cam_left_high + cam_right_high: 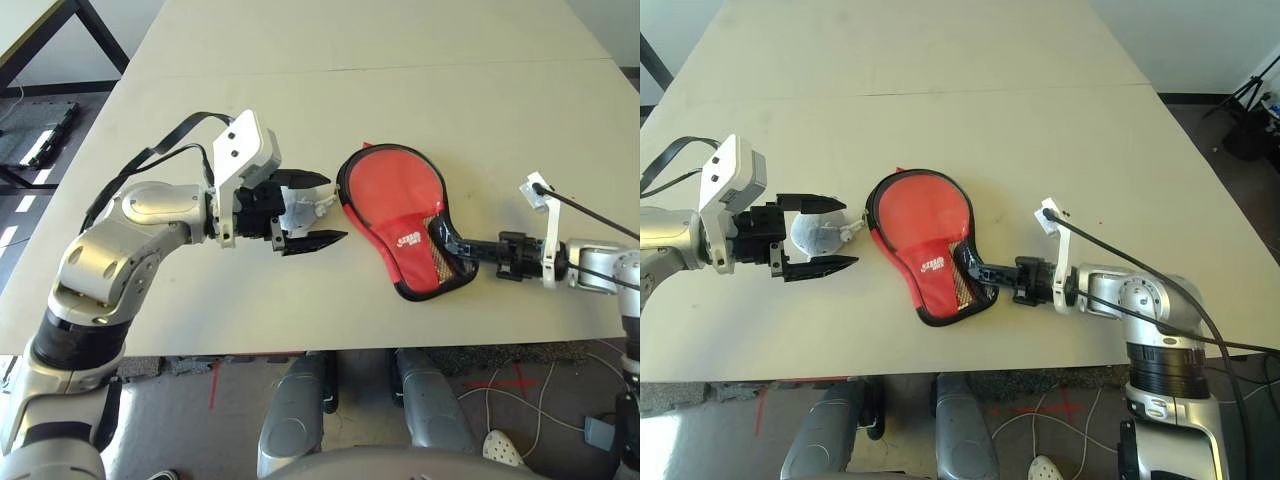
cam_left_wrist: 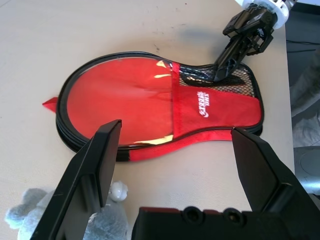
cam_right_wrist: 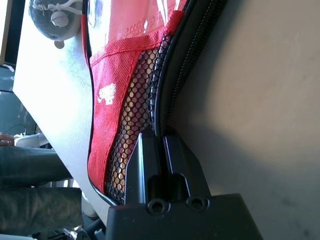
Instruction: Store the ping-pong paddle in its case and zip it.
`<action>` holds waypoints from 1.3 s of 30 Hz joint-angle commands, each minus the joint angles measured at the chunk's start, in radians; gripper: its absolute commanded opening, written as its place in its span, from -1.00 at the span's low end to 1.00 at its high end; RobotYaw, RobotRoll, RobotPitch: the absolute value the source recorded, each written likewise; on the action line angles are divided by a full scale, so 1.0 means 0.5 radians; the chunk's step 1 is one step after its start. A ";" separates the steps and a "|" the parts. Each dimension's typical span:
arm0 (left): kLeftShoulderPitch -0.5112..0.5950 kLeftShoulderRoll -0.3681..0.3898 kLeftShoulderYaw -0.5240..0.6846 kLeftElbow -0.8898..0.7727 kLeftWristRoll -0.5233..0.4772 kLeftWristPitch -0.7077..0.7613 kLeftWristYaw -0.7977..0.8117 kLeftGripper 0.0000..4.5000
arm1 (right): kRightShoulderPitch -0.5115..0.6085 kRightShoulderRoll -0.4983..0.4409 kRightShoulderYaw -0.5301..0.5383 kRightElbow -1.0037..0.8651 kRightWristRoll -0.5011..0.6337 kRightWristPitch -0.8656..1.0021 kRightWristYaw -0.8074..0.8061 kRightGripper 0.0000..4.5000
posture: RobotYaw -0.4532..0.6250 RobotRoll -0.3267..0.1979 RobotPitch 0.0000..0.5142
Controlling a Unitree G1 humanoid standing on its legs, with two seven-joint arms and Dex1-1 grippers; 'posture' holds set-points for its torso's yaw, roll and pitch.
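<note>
Seemingly, in the left eye view, the case (image 1: 395, 215) is seen flat on the table (image 1: 420, 90) at centre frame, with the ping-pong paddle (image 1: 385, 185) already tucked inside. The left gripper (image 1: 305, 212) is held spread at centre left, pinching nothing. In the left wrist view, the right gripper (image 2: 226, 64) is seen at upper right, pressed together on the case's black zipper edge. In the right wrist view, mesh and zipper fill the upper middle; zipping is judged the step left.
</note>
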 commanded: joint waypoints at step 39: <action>0.015 -0.054 -0.045 0.185 0.095 -0.065 0.046 1.00 | -0.545 -0.366 0.493 0.708 -0.741 -1.779 0.815 0.99 | -0.16 0.25 -0.21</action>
